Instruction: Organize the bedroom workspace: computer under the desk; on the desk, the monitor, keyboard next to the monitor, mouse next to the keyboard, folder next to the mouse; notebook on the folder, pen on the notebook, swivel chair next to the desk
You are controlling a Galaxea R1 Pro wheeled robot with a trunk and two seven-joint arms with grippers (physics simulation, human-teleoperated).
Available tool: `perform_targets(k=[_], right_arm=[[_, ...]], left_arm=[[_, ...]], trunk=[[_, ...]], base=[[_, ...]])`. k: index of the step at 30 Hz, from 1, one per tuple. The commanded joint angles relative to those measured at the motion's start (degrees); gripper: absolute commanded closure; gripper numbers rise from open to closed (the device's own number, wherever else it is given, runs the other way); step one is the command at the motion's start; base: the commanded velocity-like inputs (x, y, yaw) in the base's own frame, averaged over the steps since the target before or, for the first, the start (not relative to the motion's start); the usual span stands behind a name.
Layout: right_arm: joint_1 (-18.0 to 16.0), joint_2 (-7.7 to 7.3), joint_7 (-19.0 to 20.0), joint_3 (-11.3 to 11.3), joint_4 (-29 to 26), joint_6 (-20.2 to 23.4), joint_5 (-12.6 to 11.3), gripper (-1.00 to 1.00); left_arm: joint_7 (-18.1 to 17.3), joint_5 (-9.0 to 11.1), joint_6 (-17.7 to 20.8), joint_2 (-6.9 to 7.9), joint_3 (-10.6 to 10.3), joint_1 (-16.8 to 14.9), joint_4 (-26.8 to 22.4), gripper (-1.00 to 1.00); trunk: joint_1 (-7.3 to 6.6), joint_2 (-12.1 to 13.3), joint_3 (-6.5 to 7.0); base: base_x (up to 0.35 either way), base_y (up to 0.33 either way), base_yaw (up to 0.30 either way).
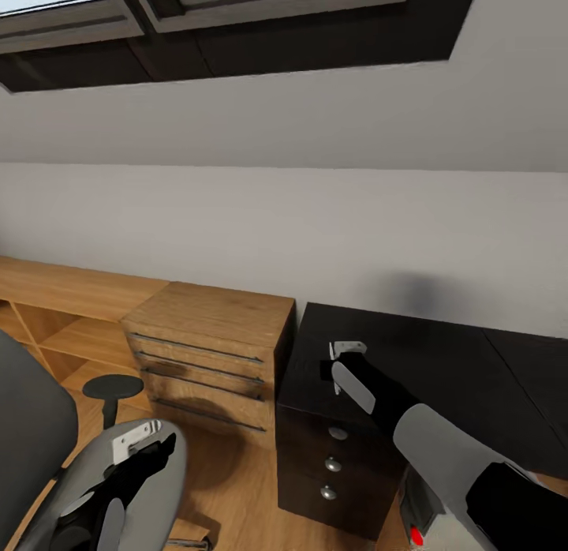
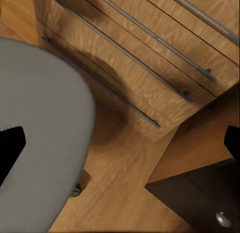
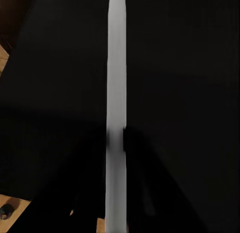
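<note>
1. Right gripper [image 1: 341,360] sits over the near-left corner of the counter [image 1: 442,361]. We see a thin pale-grey stick between its fingers; in the right wrist view it reads as a narrow light strip [image 3: 116,118] against the black top. Fingers look closed on it. We can't tell what the stick is.
2. Left gripper [image 1: 140,444] hangs over the swivel chair [image 1: 47,456] seat. In the left wrist view the black fingers [image 2: 11,150] stand wide apart at both edges of the frame, with nothing between them.
3. Counter: glossy black flat top, black drawer unit [image 1: 331,464] below with three round silver knobs.
4. Chair: grey matte upholstery, rounded seat edge, tall back at the left edge, round black armrest pad [image 1: 112,388] on a post.
5. Light-wood drawer chest [image 1: 209,361] stands just left of the counter, with a visible grain and long thin dark bar handles. Low wood shelving [image 1: 55,314] runs further left.
6. Wood-plank floor [image 1: 229,488]; plain grey wall [image 1: 315,227]; dark-framed skylights [image 1: 237,14] above.
7. A light-grey computer [image 1: 418,511] with a red dot shows under the right forearm, beside the drawer unit.
</note>
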Motion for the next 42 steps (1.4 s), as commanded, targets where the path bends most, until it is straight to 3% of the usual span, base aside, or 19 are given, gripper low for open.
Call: perform_targets(k=[1,14,15,19,25,29,30,31,34,42], right_arm=[[-0.1,-0.12,-0.4,0.3,-0.2,0.0,-0.7,1.00],[-0.1,-0.55,-0.5,0.2,-0.6,0.0,-0.8,1.00],[-0.1,-1.42,-0.5,0.2,-0.6,0.0,-0.8,1.00],[-0.1,-2.07,-0.5,0.0,-0.6,0.0,-0.8,1.00],[-0.1,-2.70,-0.5,-0.1,-0.6,-0.1,-0.8,1.00],[-0.1,-2.98,-0.5,-0.6,-0.6,-0.1,-0.8,1.00],[-0.1,-3.11,-0.5,-0.8,-0.6,-0.1,-0.8,1.00],[-0.1,-3.60,-0.5,-1.1,-0.7,-0.1,-0.8,1.00],[-0.1,-4.22,-0.5,-1.8,-0.7,-0.1,-0.8,1.00],[-0.1,-6.12,-0.7,-5.6,-0.6,-0.1,-0.6,1.00]], left_arm=[[0.1,0.6,0.3,-0.03,-0.2,0.0,0.1,-1.00],[0.3,0.5,0.1,0.00,-0.9,0.0,1.3,-1.00],[0.2,0.6,-0.2,0.00,-0.9,0.0,2.2,-1.00],[0.1,0.6,-0.4,0.00,-0.8,0.2,2.9,-1.00],[0.0,0.6,-1.5,-0.04,-0.8,3.8,4.0,-1.00],[-0.3,0.6,-6.4,-0.07,-0.8,7.1,4.5,-1.00],[-0.7,0.5,-9.4,-0.08,-0.8,8.2,4.9,-1.00],[-2.6,0.1,-16.3,-0.07,-0.8,10.1,6.8,-1.00],[-4.4,-1.6,-18.9,-0.08,-0.9,10.8,7.7,-1.00],[-5.9,-4.7,-20.8,-0.02,-0.9,11.2,8.4,-1.00]], trunk=[[0.00,0.0,-0.07],[0.00,0.0,-0.07],[0.00,0.0,-0.07],[0.00,0.0,-0.07],[0.00,0.0,-0.07],[0.00,0.0,-0.07],[0.00,0.0,-0.07],[0.00,0.0,-0.07],[0.00,0.0,-0.07],[0.00,0.0,-0.07]], base=[[-0.001,-0.021,-0.263],[0.000,-0.227,-0.267],[0.000,-0.104,-0.269],[0.000,-0.045,-0.269],[0.000,-0.011,-0.269],[0.000,-0.003,-0.269],[0.000,-0.001,-0.269],[0.000,0.000,-0.269],[0.000,0.000,-0.269],[0.000,0.000,-0.269]])
